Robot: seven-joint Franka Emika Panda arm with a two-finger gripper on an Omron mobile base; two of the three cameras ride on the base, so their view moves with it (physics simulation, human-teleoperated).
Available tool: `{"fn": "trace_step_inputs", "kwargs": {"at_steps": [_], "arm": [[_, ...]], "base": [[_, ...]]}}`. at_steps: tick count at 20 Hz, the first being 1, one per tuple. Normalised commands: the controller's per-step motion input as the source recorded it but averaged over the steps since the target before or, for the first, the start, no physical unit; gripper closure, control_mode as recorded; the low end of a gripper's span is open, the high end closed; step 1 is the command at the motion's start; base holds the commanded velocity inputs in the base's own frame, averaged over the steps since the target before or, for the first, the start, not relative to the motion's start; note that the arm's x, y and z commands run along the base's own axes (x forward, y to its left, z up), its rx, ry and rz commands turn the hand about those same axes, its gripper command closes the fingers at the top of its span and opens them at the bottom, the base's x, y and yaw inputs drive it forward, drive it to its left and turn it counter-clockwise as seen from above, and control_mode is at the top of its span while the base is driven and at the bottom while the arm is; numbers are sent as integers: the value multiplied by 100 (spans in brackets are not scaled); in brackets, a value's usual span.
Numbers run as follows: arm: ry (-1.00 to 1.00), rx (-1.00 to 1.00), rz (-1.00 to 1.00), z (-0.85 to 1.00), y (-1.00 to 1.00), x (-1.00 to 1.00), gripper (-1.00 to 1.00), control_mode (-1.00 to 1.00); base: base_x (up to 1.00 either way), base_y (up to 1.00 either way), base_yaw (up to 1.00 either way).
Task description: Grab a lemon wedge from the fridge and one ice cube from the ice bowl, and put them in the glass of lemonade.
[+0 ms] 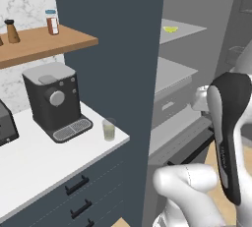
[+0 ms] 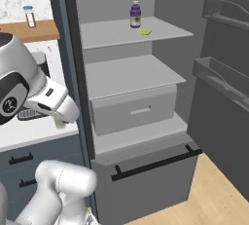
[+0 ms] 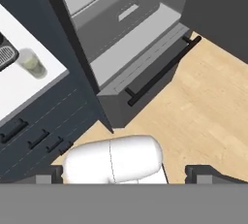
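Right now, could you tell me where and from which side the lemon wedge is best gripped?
Probably across its narrow curved body, coming in from the fridge's open front: the lemon wedge lies flat on the top shelf, with a purple bottle just behind-left.

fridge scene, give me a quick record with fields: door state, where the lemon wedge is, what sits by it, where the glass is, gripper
fridge door: the fridge stands open, pale grey shelves exposed
lemon wedge: the lemon wedge lies on the top shelf
beside it: a small purple bottle, upright, just left of the wedge
glass of lemonade: the glass of lemonade stands on the white counter, near its edge by the fridge, right of the coffee machine
gripper: gripper open, holding nothing, pointing down at the wooden floor
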Motion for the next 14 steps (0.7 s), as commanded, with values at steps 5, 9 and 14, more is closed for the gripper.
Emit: {"fn": "trace_step_inputs", "kwargs": {"at_steps": [5, 9, 14], "arm": [[1, 0, 9, -2, -8, -35, -100, -100], [0, 0, 0, 0, 0, 0, -100, 100], [0, 0, 0, 0, 0, 0, -100, 100]], "base": [[0, 0, 0], [-4, -74, 29], [0, -94, 66]]}}
